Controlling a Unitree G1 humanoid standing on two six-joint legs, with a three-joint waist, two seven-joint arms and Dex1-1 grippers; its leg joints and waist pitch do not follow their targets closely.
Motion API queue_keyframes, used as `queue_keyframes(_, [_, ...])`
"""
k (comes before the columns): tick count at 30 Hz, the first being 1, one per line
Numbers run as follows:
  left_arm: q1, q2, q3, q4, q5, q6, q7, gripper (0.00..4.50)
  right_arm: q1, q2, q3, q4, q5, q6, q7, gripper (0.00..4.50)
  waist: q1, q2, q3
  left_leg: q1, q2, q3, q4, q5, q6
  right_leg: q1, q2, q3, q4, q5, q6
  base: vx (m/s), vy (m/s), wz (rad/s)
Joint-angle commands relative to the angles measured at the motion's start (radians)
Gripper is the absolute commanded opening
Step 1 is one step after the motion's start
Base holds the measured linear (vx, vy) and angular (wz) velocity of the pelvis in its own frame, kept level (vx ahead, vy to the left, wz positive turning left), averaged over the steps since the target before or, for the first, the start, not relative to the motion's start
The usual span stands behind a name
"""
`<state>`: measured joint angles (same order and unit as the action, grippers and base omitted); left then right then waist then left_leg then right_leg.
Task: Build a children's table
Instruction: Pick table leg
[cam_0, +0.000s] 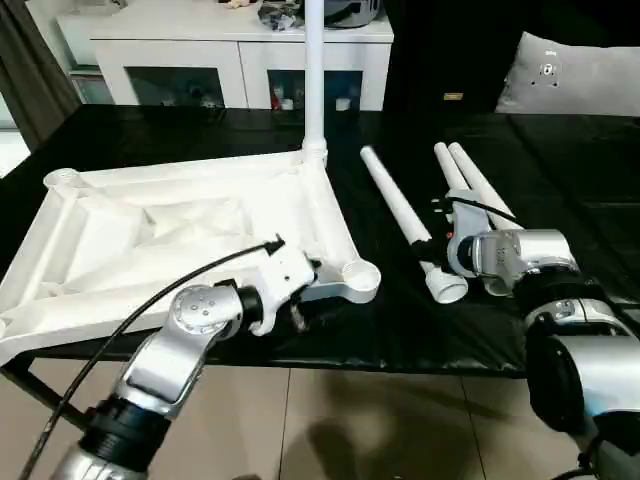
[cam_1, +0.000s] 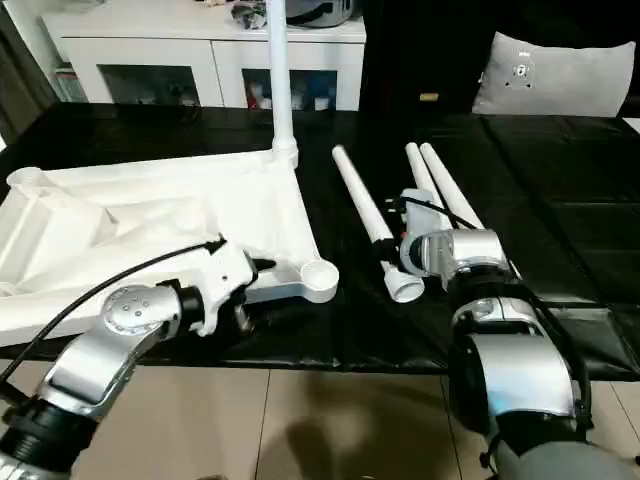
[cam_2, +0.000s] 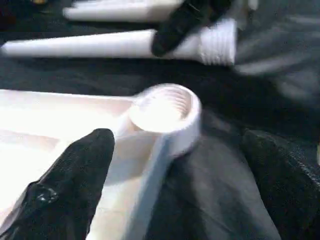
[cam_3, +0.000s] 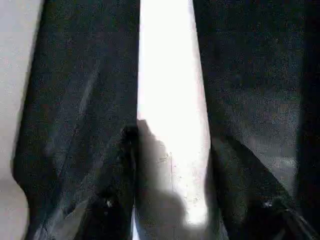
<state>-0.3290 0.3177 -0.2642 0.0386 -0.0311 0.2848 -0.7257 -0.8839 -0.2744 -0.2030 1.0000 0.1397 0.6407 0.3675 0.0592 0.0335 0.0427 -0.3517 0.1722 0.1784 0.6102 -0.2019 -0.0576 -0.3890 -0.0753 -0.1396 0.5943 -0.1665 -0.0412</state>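
The white table top (cam_0: 150, 230) lies underside up on the black-covered surface. One white leg (cam_0: 313, 90) stands upright in its far right corner socket. My left gripper (cam_0: 312, 292) hangs open at the near right corner socket (cam_2: 165, 110), which sits between its two spread fingers (cam_2: 80, 170). Another leg (cam_0: 392, 195) lies just right of the top, threaded end towards me. My right gripper (cam_0: 432, 238) is shut on this leg (cam_3: 170, 100) near that end, one finger (cam_3: 120, 190) against each side. Two more legs (cam_0: 470, 180) lie further right.
A white cabinet (cam_0: 220, 60) with glass doors stands behind the work surface. A grey cushion (cam_0: 575, 75) rests at the back right. The black cover's front edge (cam_0: 400, 365) runs just below the grippers, with tiled floor beyond it.
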Motion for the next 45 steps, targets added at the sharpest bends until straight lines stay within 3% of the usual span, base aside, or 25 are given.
queue_keyframes(1, [-0.023,-0.012,0.04,0.015,-0.014,-0.014,0.044,4.5,0.017,0.018,-0.061,-0.046,0.068,-0.097,0.0,1.83,0.004,-0.007,-0.061,0.003,0.059,-0.027,-0.069,-0.225,0.032,0.047,-0.096,0.067,-0.091,-0.399,-0.105,0.0,0.0,0.0])
queue_keyframes(2, [-0.041,-0.043,0.076,0.029,-0.034,-0.012,0.086,4.5,0.032,0.028,-0.115,-0.089,0.124,-0.143,0.032,1.83,0.005,-0.009,-0.064,0.0,0.059,-0.028,-0.071,-0.208,0.037,0.049,-0.094,0.067,-0.087,-0.377,-0.112,0.0,0.0,0.0])
queue_keyframes(4, [-0.066,-0.076,0.116,0.04,-0.065,-0.002,0.124,4.5,0.046,0.038,-0.155,-0.137,0.18,-0.154,0.087,1.83,0.009,-0.01,-0.07,-0.004,0.062,-0.027,-0.067,-0.158,0.055,0.052,-0.093,0.069,-0.076,-0.302,-0.131,0.0,0.0,0.0])
queue_keyframes(5, [-0.085,-0.1,0.145,0.044,-0.094,0.009,0.145,4.5,0.059,0.047,-0.181,-0.177,0.22,-0.162,0.131,1.83,0.009,-0.012,-0.073,-0.014,0.06,-0.025,-0.064,-0.113,0.077,0.056,-0.09,0.07,-0.066,-0.229,-0.151,0.0,0.0,0.0])
queue_keyframes(6, [-0.094,-0.113,0.16,0.045,-0.109,0.015,0.156,4.5,0.066,0.052,-0.194,-0.198,0.241,-0.166,0.155,1.83,0.013,-0.011,-0.076,-0.014,0.06,-0.023,-0.06,-0.098,0.088,0.055,-0.091,0.07,-0.064,-0.202,-0.157,0.0,0.0,0.0])
queue_keyframes(7, [-0.116,-0.14,0.192,0.047,-0.145,0.028,0.174,4.5,0.083,0.064,-0.219,-0.243,0.286,-0.165,0.209,1.83,0.014,-0.011,-0.076,-0.022,0.061,-0.024,-0.059,-0.054,0.124,0.056,-0.088,0.068,-0.054,-0.135,-0.178,0.0,0.0,0.0])
queue_keyframes(8, [-0.145,-0.173,0.231,0.047,-0.199,0.054,0.188,4.5,0.105,0.081,-0.245,-0.3,0.342,-0.155,0.27,1.83,0.014,-0.013,-0.075,-0.02,0.059,-0.019,-0.056,-0.061,0.136,0.053,-0.087,0.069,-0.058,-0.133,-0.18,0.0,0.0,0.0])
queue_keyframes(11, [-0.181,-0.214,0.276,0.042,-0.274,0.086,0.195,4.5,0.135,0.103,-0.265,-0.375,0.415,-0.126,0.339,1.82,0.031,-0.014,-0.077,-0.017,0.066,-0.021,-0.055,-0.045,0.159,0.051,-0.091,0.066,-0.057,-0.135,-0.186,0.0,0.0,0.0])
queue_keyframes(12, [-0.216,-0.249,0.311,0.037,-0.348,0.116,0.199,4.5,0.169,0.121,-0.267,-0.448,0.484,-0.091,0.397,1.82,0.031,-0.017,-0.075,-0.019,0.064,-0.021,-0.056,-0.041,0.163,0.053,-0.09,0.065,-0.057,-0.14,-0.186,0.0,0.0,0.0])
queue_keyframes(13, [-0.236,-0.269,0.328,0.033,-0.389,0.135,0.2,4.5,0.188,0.129,-0.264,-0.49,0.521,-0.066,0.43,1.82,0.045,-0.015,-0.075,-0.016,0.069,-0.019,-0.055,-0.035,0.169,0.05,-0.089,0.065,-0.06,-0.151,-0.183,0.0,0.0,0.0])
queue_keyframes(17, [-0.325,-0.347,0.367,0.029,-0.528,0.241,0.205,4.5,0.263,0.148,-0.192,-0.636,0.591,0.014,0.535,1.82,0.063,-0.019,-0.072,-0.016,0.068,-0.018,-0.057,-0.045,0.147,0.049,-0.092,0.063,-0.07,-0.228,-0.154,0.0,0.0,0.0])
queue_keyframes(19, [-0.347,-0.368,0.368,0.04,-0.54,0.256,0.205,4.5,0.277,0.155,-0.177,-0.672,0.604,0.033,0.552,1.82,0.068,-0.021,-0.071,-0.015,0.066,-0.021,-0.06,-0.055,0.127,0.048,-0.093,0.063,-0.077,-0.283,-0.123,0.0,0.0,0.0])
queue_keyframes(22, [-0.368,-0.38,0.365,0.056,-0.551,0.275,0.212,4.5,0.297,0.16,-0.155,-0.714,0.618,0.053,0.562,1.82,0.07,-0.021,-0.068,-0.013,0.066,-0.022,-0.064,-0.063,0.111,0.047,-0.094,0.065,-0.083,-0.306,-0.104,0.0,0.0,0.0])
queue_keyframes(26, [-0.379,-0.385,0.352,0.07,-0.548,0.292,0.222,4.5,0.318,0.164,-0.129,-0.753,0.635,0.076,0.567,1.82,0.071,-0.021,-0.069,-0.015,0.063,-0.025,-0.065,-0.052,0.1,0.049,-0.093,0.065,-0.084,-0.298,-0.076,0.0,0.0,0.0])
queue_keyframes(29, [-0.384,-0.382,0.354,0.071,-0.555,0.309,0.232,4.5,0.338,0.165,-0.103,-0.782,0.622,0.071,0.564,1.82,0.074,-0.02,-0.07,-0.016,0.065,-0.026,-0.064,-0.04,0.099,0.05,-0.094,0.065,-0.081,-0.276,-0.078,0.0,0.0,0.0])
queue_keyframes(33, [-0.387,-0.381,0.357,0.071,-0.535,0.289,0.257,4.5,0.349,0.176,-0.033,-0.789,0.506,-0.027,0.519,1.82,0.07,-0.022,-0.069,-0.017,0.063,-0.025,-0.065,-0.048,0.086,0.049,-0.097,0.065,-0.083,-0.29,-0.073,0.0,0.0,0.0])
queue_keyframes(38, [-0.397,-0.399,0.341,0.119,-0.416,0.177,0.363,4.32,0.343,0.232,0.032,-0.761,0.34,-0.239,0.381,1.82,0.063,-0.019,-0.067,-0.015,0.062,-0.028,-0.07,-0.072,0.068,0.047,-0.094,0.064,-0.089,-0.318,-0.04,0.0,0.0,0.0])
queue_keyframes(39, [-0.397,-0.404,0.343,0.121,-0.412,0.171,0.372,4.14,0.342,0.238,0.036,-0.757,0.329,-0.258,0.37,1.82,0.062,-0.017,-0.068,-0.017,0.064,-0.029,-0.069,-0.073,0.065,0.046,-0.097,0.065,-0.087,-0.305,-0.046,0.0,0.0,0.0])
queue_keyframes(42, [-0.394,-0.451,0.349,0.144,-0.372,0.106,0.469,3.94,0.353,0.281,0.094,-0.729,0.214,-0.459,0.306,1.82,0.059,-0.016,-0.07,-0.016,0.066,-0.029,-0.068,-0.068,0.068,0.046,-0.097,0.065,-0.083,-0.26,-0.066,0.0,0.0,0.0])
queue_keyframes(45, [-0.391,-0.499,0.37,0.164,-0.35,0.042,0.557,3.66,0.365,0.311,0.149,-0.702,0.122,-0.6,0.258,1.82,0.055,-0.016,-0.071,-0.019,0.066,-0.03,-0.067,-0.067,0.085,0.05,-0.098,0.065,-0.075,-0.205,-0.089,0.0,0.0,0.0])
